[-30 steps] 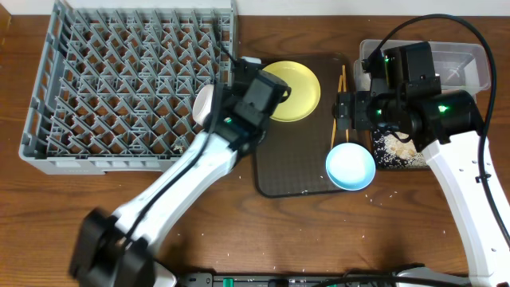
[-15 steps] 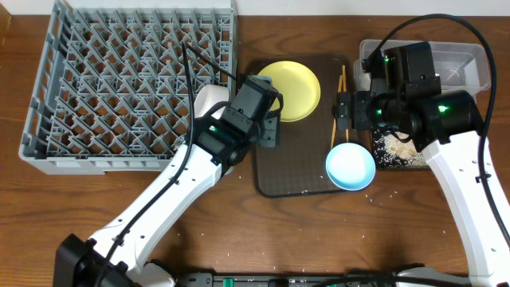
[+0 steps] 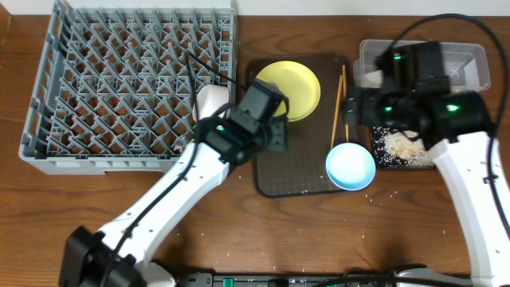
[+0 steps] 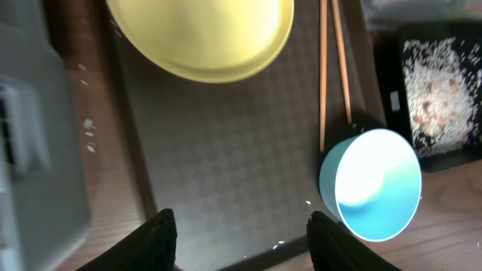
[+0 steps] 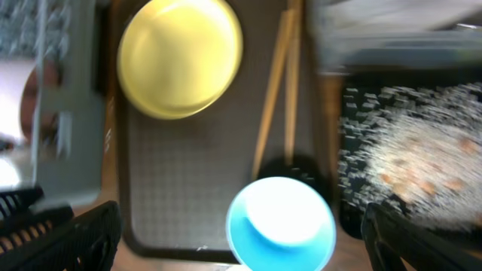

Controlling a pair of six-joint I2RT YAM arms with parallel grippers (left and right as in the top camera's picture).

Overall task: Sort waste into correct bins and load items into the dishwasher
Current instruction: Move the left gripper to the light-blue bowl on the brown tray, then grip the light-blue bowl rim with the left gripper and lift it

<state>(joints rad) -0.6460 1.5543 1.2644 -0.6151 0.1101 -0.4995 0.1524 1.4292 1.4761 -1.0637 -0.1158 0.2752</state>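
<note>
The grey dish rack fills the left side, with a white dish standing at its right edge. The yellow plate and the chopsticks lie on the brown serving tray. The light-blue bowl sits at that tray's front right corner. My left gripper is open and empty over the tray, below the plate; its fingers frame bare tray. My right gripper is open wide and empty, above the blue bowl.
The clear tub stands at the back right with something white in its left end. The black tray in front of it holds white rice and scraps, also in the left wrist view. A few white specks dot the brown tray's front edge.
My left arm has moved right, away from the rack and out over the brown tray, leaving the white dish at the rack's edge. My right arm has shifted slightly right.
</note>
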